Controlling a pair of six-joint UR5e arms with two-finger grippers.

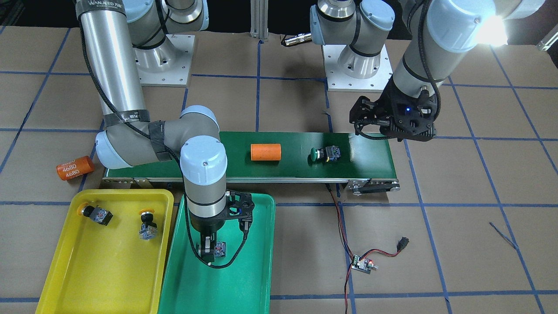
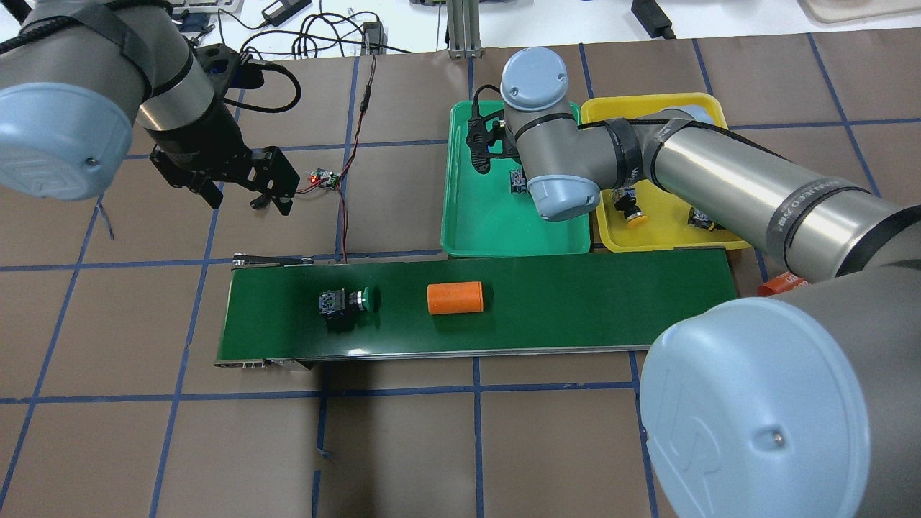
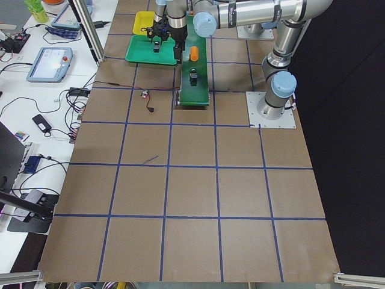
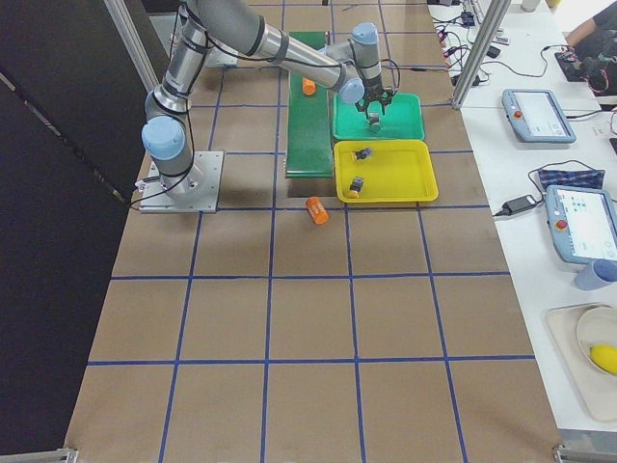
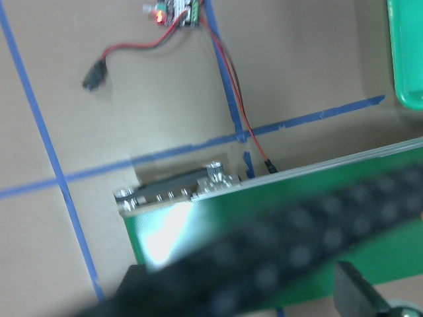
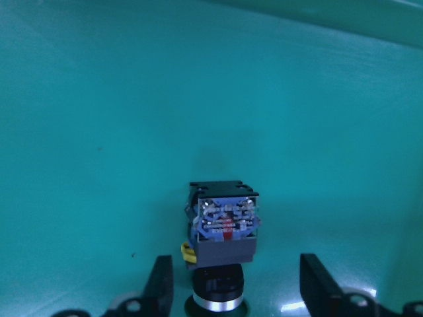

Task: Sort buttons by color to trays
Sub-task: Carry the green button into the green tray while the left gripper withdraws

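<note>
From the front, the right arm's black two-finger end effector (image 1: 208, 255) hangs low over the bright green plastic tray (image 1: 257, 270). A small push-button with a grey-blue block (image 1: 220, 248) sits in that tray, right by the fingers. The bright yellow plastic tray (image 1: 100, 270) lies just beside the green one. It holds a tilted yellow-capped push-button (image 1: 96, 213) and an upright yellow-capped push-button (image 1: 147, 223), well apart. A green-capped push-button (image 1: 324, 154) lies on its side on the long dark green conveyor belt (image 1: 375, 157), near a plain orange cylinder (image 1: 266, 152). The left arm's black end effector (image 1: 355, 120) hovers by the belt's end. An orange cylinder marked 4680 (image 1: 75, 168) lies on the brown surface (image 1: 436, 244).

From overhead, the left end effector's fingers are spread apart with nothing between them. A small circuit board with red and black wires (image 2: 324, 178) lies near it.

The left wrist camera is blurry. It shows the belt's end and the little board.

The right wrist camera shows the two fingers wide apart, one on each side of the button in the green tray, not touching it. The button lies on its side. Its cap colour cannot be told.
</note>
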